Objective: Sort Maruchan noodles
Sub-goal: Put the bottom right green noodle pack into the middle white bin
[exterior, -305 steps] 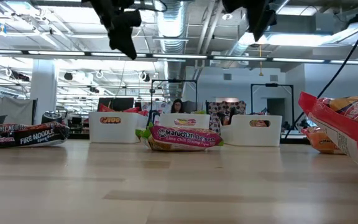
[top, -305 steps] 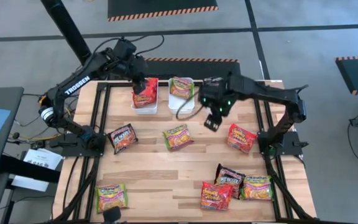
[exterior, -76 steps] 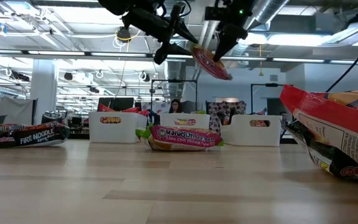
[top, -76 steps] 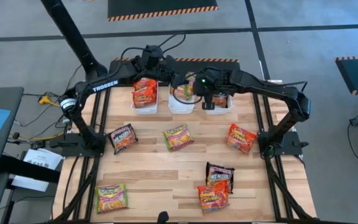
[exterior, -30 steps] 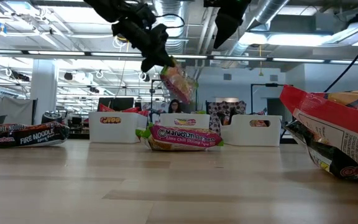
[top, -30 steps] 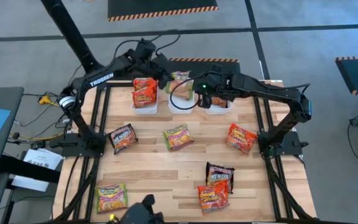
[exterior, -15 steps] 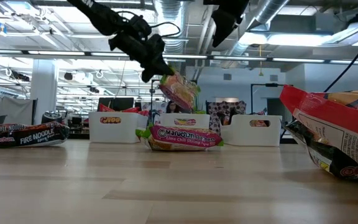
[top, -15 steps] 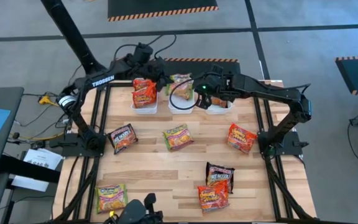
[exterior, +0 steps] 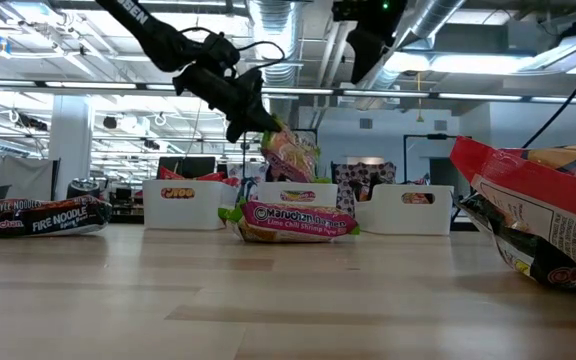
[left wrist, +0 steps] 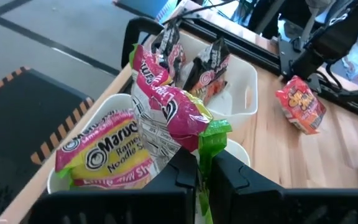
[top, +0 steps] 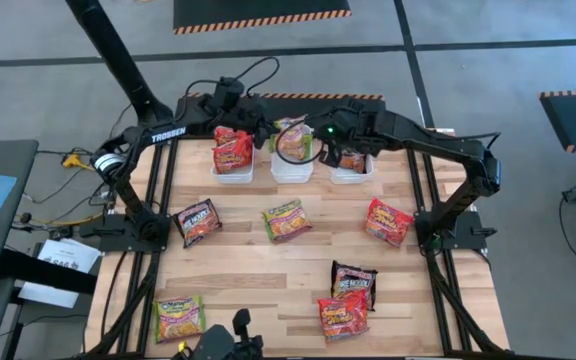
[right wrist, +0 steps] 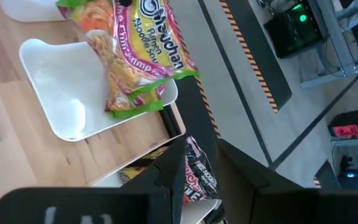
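One green-yellow packet (left wrist: 166,118) hangs pinched in the left hand (top: 264,133), now lowered over the middle bin (top: 290,168) below. The right hand (top: 340,155), fingers parted and empty, has pulled back above the right bin (top: 352,172).

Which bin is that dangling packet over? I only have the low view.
Observer: The middle bin. The left pincer pinches the green packet right above it.
Operator: Anything inside that bin?
Observer: Yes, one yellow-green Maruchan packet lies in it.
Operator: And the right pincer?
Observer: The right pincer is open and empty, above the right bin with the black packets.
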Controlling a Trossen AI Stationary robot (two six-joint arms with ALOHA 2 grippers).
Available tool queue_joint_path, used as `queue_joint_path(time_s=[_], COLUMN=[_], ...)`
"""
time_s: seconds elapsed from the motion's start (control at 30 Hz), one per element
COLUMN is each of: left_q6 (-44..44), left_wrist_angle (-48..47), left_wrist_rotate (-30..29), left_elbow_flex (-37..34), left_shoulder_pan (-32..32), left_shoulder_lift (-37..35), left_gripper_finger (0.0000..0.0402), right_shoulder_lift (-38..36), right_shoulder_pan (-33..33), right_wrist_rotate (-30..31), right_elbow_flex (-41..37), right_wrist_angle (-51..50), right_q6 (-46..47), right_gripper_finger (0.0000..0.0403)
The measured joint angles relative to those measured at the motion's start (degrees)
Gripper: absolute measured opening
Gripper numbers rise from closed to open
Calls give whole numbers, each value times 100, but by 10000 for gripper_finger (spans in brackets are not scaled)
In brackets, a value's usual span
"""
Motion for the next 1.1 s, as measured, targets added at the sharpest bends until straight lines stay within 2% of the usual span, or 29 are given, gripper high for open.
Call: queue_joint_path(time_s=[0.37,0.67,0.9,1.1], left_q6=[-81,-428,-347,-144], left_wrist_angle=[506,958,1007,950], left_wrist_rotate=[1,139,-737,-590], left_elbow_flex=[-425,-430,-427,-427], left_shoulder_pan=[-56,-114,-94,-81], left_shoulder_lift=[2,567,599,658], left_gripper_finger=[0,0,2,35], right_shoulder_lift=[2,2,4,4], right_shoulder_pan=[-148,-148,-122,-120], right_wrist_rotate=[-4,-13,-13,-13], right_elbow_flex=[-4,-4,-4,-4], right_wrist_angle=[-20,-34,-111,-120], right_q6=[-13,-144,-143,-142], right_gripper_finger=[108,108,108,108])
